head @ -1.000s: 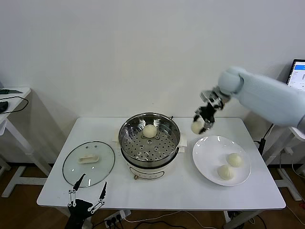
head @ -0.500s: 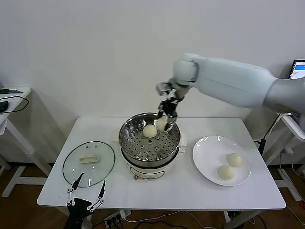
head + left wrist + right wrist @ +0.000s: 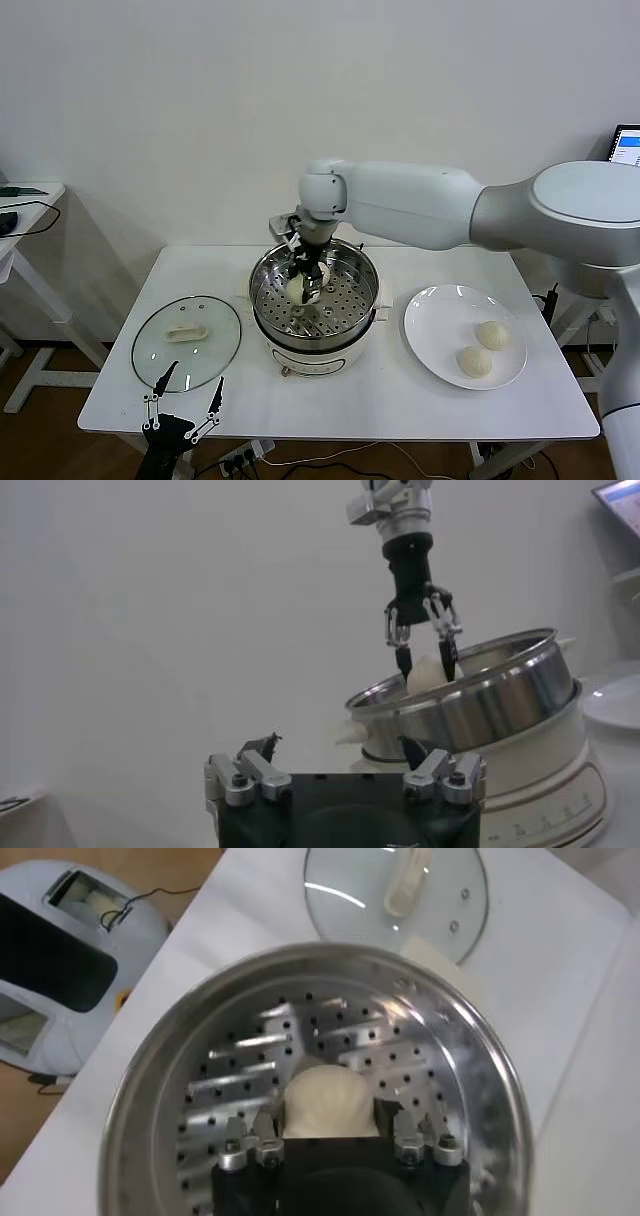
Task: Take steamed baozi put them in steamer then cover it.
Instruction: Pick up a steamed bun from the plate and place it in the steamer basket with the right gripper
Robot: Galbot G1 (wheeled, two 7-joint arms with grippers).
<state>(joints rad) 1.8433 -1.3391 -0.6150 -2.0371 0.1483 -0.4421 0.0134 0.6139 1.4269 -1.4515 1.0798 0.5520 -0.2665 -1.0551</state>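
The right claw (image 3: 304, 283) hung at about the steamer's rim, pinching a bun (image 3: 330, 1103) well above the perforated tray — still too high, I judged, to set it down without a drop. Two more buns (image 3: 484, 348) waited on the white plate (image 3: 437, 312) to the right. The lid (image 3: 186, 342) lay flat on the counter (image 3: 400, 400), out of the way. The left claw (image 3: 183, 408) idled near the counter's front edge (fingers spread wide, holding nothing).
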